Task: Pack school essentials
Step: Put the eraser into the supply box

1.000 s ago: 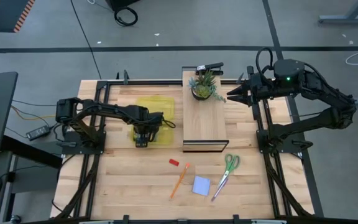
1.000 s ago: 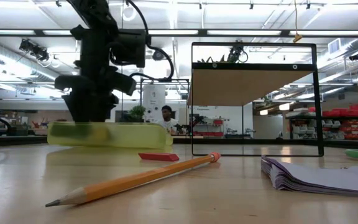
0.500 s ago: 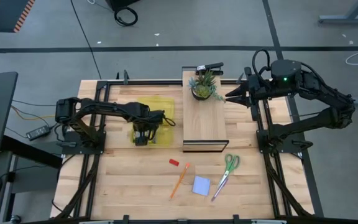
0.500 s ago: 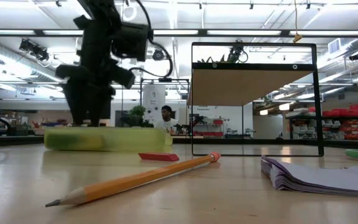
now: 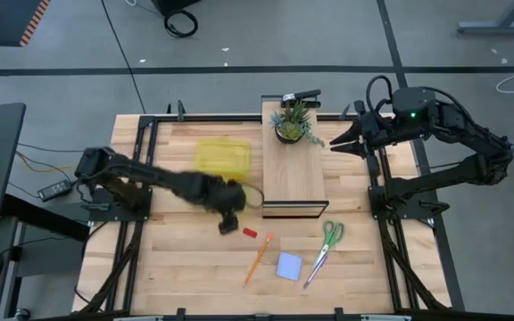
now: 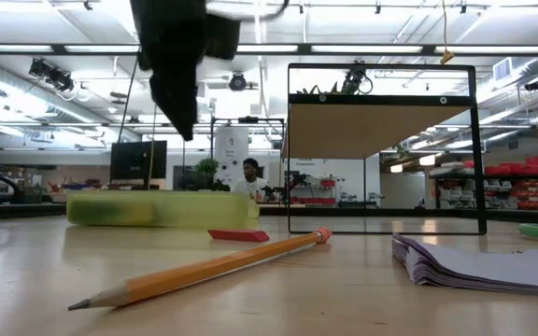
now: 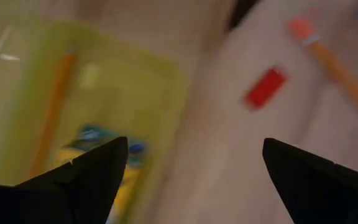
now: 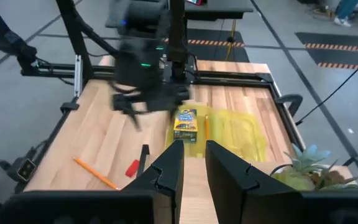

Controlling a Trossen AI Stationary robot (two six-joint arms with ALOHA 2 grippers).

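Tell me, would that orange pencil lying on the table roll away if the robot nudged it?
Probably a little. The orange pencil looks long, slim and stiff, lying flat on the bare wooden table, so a sideways push might roll it. It seems light, and its sharpened tip could snap if pressed.

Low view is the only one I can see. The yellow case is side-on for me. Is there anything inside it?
Observer: Yes. The right wrist view shows a crayon box lying in the yellow case, with an orange pencil beside it.
Operator: Is the dark arm at the top holding something?
Observer: No. In its own wrist view, the left end effector is open and empty.
Operator: Where is it over the table?
Observer: The high view shows it close beside the red eraser, clear of the case.
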